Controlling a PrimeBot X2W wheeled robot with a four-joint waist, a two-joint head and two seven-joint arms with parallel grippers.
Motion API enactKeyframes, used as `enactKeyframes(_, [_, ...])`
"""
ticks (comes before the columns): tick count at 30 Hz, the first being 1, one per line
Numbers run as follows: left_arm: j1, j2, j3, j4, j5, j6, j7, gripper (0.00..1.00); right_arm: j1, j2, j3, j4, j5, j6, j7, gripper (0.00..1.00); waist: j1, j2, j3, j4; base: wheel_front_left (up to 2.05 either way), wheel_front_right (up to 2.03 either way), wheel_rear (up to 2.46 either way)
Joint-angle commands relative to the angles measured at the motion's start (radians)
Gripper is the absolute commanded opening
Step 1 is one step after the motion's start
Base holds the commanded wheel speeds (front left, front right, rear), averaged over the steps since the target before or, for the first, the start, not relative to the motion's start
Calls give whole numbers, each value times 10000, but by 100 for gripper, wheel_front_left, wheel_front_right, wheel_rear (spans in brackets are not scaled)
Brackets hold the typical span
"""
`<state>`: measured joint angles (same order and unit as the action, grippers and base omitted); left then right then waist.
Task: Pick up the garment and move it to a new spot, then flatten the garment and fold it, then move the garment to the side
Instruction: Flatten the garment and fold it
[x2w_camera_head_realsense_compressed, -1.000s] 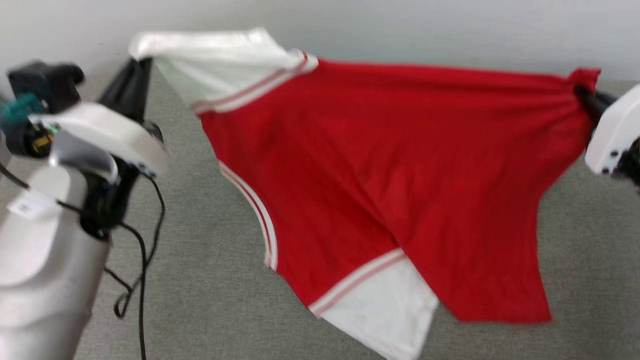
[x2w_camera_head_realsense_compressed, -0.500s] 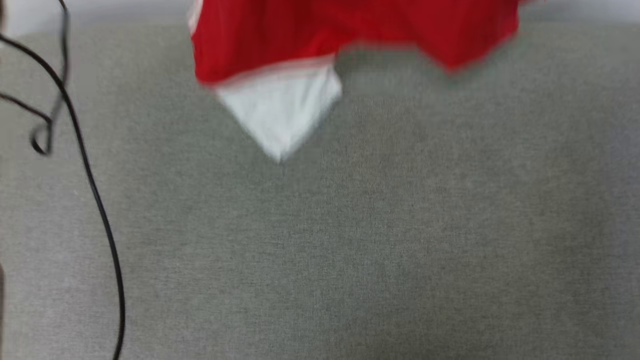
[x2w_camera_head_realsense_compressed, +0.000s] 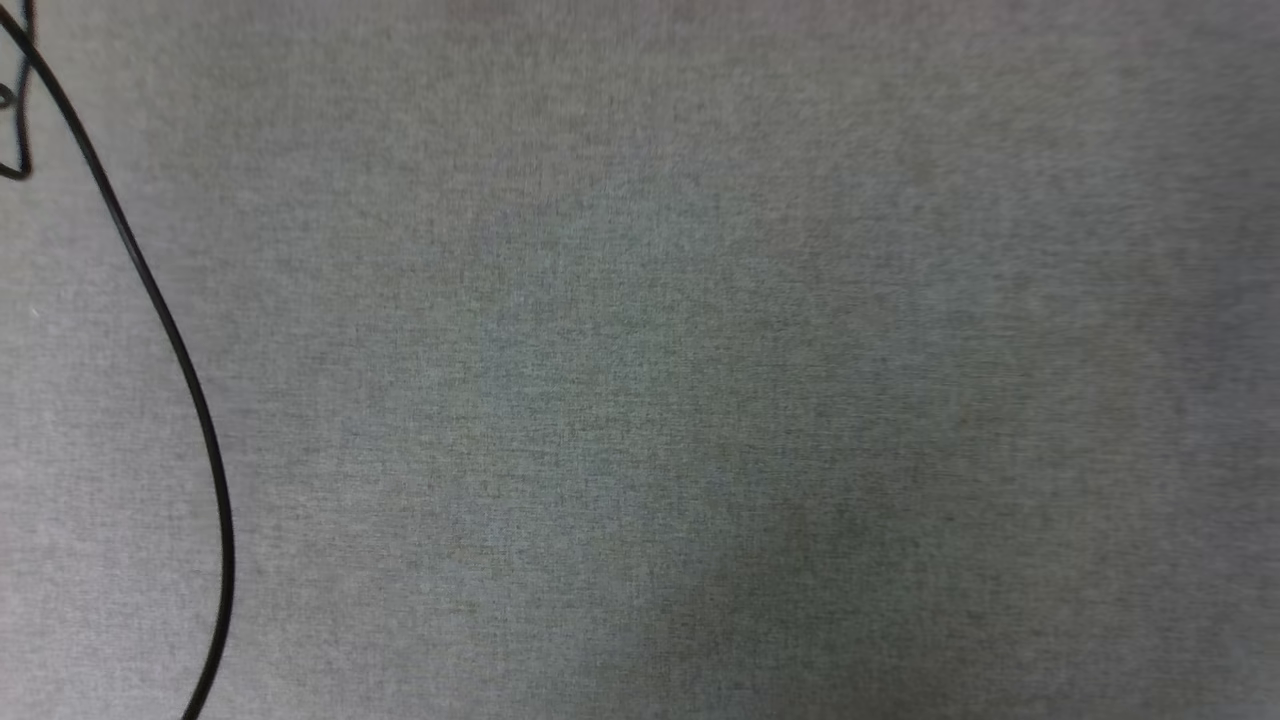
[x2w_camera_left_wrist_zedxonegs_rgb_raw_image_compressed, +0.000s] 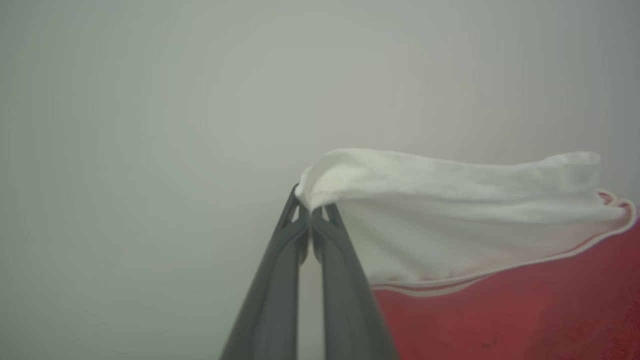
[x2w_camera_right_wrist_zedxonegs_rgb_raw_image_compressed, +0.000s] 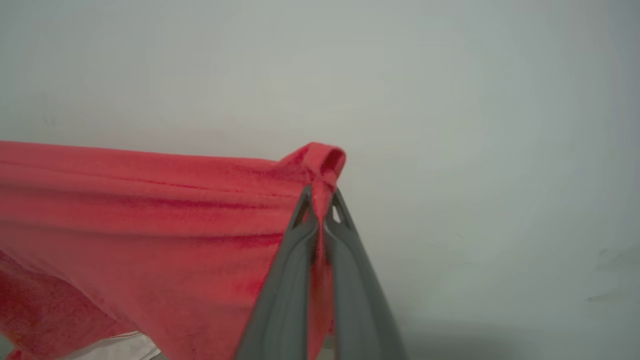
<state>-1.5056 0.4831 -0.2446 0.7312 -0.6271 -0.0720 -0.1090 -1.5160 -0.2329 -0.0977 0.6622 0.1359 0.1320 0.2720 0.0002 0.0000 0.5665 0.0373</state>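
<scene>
The left gripper (x2w_camera_left_wrist_zedxonegs_rgb_raw_image_compressed: 310, 209), seen from its own wrist, has its two long dark fingers (x2w_camera_left_wrist_zedxonegs_rgb_raw_image_compressed: 280, 290) pressed together with almost no gap at the tips. They pinch the folded edge of a white short sleeve (x2w_camera_left_wrist_zedxonegs_rgb_raw_image_compressed: 450, 220). That sleeve belongs to the garment (x2w_camera_left_wrist_zedxonegs_rgb_raw_image_compressed: 505, 315), a red jersey-style T-shirt of soft knit cloth. From the pinch the sleeve stretches away to the right of that view, rumpled along its top edge. A pale striped trim curves under it where white meets red, and the red body fills the lower right corner. Beyond the cloth stands a plain pale grey wall (x2w_camera_left_wrist_zedxonegs_rgb_raw_image_compressed: 175, 100).

The right gripper (x2w_camera_right_wrist_zedxonegs_rgb_raw_image_compressed: 320, 202) is likewise clamped tight, its dark fingers (x2w_camera_right_wrist_zedxonegs_rgb_raw_image_compressed: 287, 280) meeting on a bunched corner of the garment (x2w_camera_right_wrist_zedxonegs_rgb_raw_image_compressed: 150, 210). A small red loop of fabric pokes up just past the tips, and a thin strip of red runs down between the fingers. From there the red cloth is drawn taut to the left of that view in long horizontal creases. A sliver of white shows under its lower edge. The same pale wall (x2w_camera_right_wrist_zedxonegs_rgb_raw_image_compressed: 475, 100) lies behind it.

The garment thus hangs spread between the two grippers, held up in front of the wall.

The head view looks down on a flat grey woven fabric surface (x2w_camera_head_realsense_compressed: 700, 380). A thin black cable (x2w_camera_head_realsense_compressed: 190, 390) curves along the left side of that view.
</scene>
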Motion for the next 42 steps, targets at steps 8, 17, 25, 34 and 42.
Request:
enactKeyframes(8, [719,-362,19,1488,-659,-399,-262,0,132,7,523,1281,242,-24,-420,0,-2,0,667,243,0,0,0])
enactKeyframes(17, [3623,-721,-446,1903,-1767,-567,-678,0,3129,-251,1645,1947,1394,-24,-1158,0,-2,0,-570,205,0,0,0])
enactKeyframes(25, [7511,-462,-1218,1035,-2708,-567,-1103,0,6773,-691,2158,1529,2707,-25,-1671,0,-2,0,-2384,215,0,0,0])
enactKeyframes(34, [11051,-144,-1274,-53,-3180,-380,-1417,0,10052,-1312,2611,353,3582,-39,-1190,0,-2,0,-4305,149,0,0,0])
enactKeyframes(42, [13828,91,-1007,-1604,-3645,595,-1262,0,13163,-1466,2216,-1368,3232,-54,-1040,0,-2,0,-5539,169,0,0,0])
